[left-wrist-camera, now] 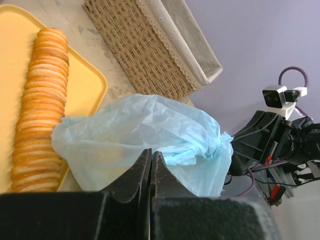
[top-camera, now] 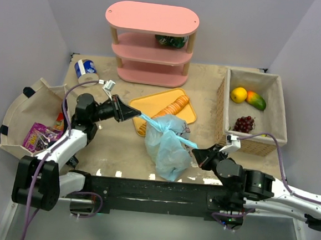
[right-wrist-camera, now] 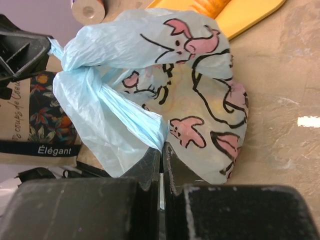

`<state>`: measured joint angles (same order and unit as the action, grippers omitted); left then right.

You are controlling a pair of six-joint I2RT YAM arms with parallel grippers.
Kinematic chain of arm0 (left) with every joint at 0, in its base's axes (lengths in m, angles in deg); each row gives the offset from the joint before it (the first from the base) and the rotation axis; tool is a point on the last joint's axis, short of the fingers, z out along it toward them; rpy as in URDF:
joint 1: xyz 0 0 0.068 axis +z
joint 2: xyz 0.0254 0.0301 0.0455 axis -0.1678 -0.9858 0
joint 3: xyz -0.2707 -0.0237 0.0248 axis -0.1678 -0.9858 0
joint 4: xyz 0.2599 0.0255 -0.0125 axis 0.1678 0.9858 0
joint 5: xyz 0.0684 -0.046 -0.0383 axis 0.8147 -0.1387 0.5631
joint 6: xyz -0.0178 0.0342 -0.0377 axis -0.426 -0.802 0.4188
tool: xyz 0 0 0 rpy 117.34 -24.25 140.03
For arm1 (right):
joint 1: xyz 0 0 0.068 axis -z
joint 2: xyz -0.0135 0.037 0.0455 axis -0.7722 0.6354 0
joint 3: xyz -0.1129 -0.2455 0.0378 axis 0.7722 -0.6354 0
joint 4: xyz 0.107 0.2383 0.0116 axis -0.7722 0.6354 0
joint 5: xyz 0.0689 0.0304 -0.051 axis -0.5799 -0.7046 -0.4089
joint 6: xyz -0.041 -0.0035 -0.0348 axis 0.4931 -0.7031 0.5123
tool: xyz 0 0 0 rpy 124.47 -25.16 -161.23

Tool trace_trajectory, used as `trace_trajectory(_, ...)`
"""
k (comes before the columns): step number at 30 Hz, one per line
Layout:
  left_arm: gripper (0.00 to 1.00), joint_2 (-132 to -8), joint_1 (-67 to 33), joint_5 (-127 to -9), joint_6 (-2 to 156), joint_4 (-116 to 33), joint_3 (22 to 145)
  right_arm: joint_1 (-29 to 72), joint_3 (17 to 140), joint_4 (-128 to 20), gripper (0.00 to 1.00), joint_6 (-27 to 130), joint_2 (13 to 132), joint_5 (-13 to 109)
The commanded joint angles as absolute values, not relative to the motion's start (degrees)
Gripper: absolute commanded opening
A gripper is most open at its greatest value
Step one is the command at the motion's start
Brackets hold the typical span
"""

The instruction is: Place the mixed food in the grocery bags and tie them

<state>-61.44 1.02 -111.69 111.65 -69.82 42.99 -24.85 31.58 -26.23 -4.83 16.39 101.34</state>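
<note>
1. My right gripper (right-wrist-camera: 161, 152): jaws pressed together, pinching a twisted handle of the grocery bag (right-wrist-camera: 200, 100).
2. My left gripper (left-wrist-camera: 151, 162): jaws closed on the other handle strand, with the knot between us.
3. The bag: mid-table, touching the yellow tray (top-camera: 150, 104). What it holds shows only as a yellowish blur through the plastic.
4. Sliced loaf (top-camera: 175, 105): near end visible beside the bag.
5. Wicker basket (left-wrist-camera: 145, 50): corner cut off.

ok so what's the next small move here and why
Probably pull the arms slightly further apart: left fingers and right fingers are each shut on a twisted handle of the blue bag, and the knot between them may not be snug yet.
</note>
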Motion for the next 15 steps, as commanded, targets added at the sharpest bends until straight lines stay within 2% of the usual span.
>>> trace_trajectory(1,0.00,-59.13,7.11,-105.17,107.24,-70.94,42.34,-24.77,35.41,-14.24,0.00,-6.05,14.63,111.74)
trace_trajectory(8,0.00,-54.12,9.66,-99.20,97.83,-59.53,43.12,-24.86,37.35,-7.37,0.00,-7.72,12.69,114.47)
trace_trajectory(15,0.00,-53.23,9.66,-96.02,94.31,-55.38,43.83,-24.77,37.52,-2.19,0.00,-9.65,8.83,116.49)
